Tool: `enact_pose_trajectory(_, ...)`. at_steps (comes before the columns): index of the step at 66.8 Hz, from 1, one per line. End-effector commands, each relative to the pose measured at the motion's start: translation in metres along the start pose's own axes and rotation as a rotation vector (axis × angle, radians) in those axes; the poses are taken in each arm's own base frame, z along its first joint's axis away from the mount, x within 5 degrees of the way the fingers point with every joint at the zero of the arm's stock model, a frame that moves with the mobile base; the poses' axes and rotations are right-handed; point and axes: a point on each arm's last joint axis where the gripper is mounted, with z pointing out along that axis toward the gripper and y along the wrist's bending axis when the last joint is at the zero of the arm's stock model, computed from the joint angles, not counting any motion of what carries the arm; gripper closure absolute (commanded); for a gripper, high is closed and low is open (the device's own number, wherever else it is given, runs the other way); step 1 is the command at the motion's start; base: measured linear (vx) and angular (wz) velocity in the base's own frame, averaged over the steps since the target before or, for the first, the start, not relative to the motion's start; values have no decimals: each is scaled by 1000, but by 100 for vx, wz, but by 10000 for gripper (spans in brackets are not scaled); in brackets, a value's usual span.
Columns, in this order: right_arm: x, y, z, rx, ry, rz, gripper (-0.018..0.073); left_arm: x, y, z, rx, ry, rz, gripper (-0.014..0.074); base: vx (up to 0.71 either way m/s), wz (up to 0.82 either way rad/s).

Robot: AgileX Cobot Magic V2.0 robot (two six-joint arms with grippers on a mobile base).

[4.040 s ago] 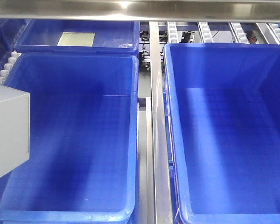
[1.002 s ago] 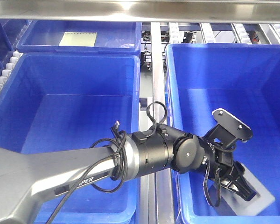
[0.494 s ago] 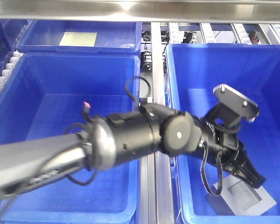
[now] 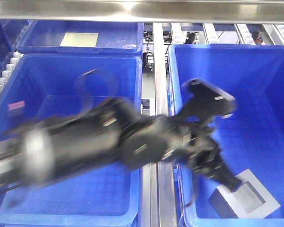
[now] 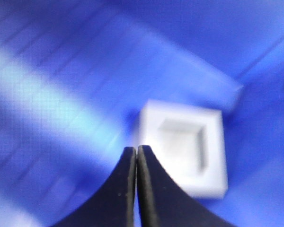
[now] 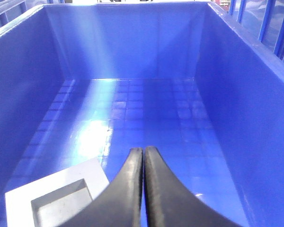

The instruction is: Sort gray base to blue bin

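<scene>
No legible text, labels or numbers anywhere; arm blurred.

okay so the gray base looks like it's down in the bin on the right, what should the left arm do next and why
Probably pull the left gripper up and back out of the blue bin. The gray base already rests on the bin's grid floor, recess up, and the gripper's fingers are shut on nothing beside it. The front view shows the arm blurred above the bin, so nothing seems left to place.
</scene>
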Motion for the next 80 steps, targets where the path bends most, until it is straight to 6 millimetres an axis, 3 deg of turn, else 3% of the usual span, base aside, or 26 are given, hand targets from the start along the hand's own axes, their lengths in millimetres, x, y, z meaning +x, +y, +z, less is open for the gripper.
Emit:
enact_pose_trajectory(1,-3,0,1,3,-32,-16,564,-13,-4,-45,11,-195,-40,604,0,0)
enact_pose_trajectory(23,-3,0,1,3,-32,-16,564,40,3,-108,-24,-226,32,604,0,0)
enact_pose_trajectory(51,-3,0,1,3,-32,-16,564,127,12,-221,-22,-446,96,604,0,0)
enact_pose_trajectory(65,-3,0,1,3,-32,-16,564,167,17,-247,-11,-548,97,603,0,0)
enact_pose_trajectory(80,-3,0,1,3,-32,-16,564,183,19,-252,-12,-560,96,603,0,0)
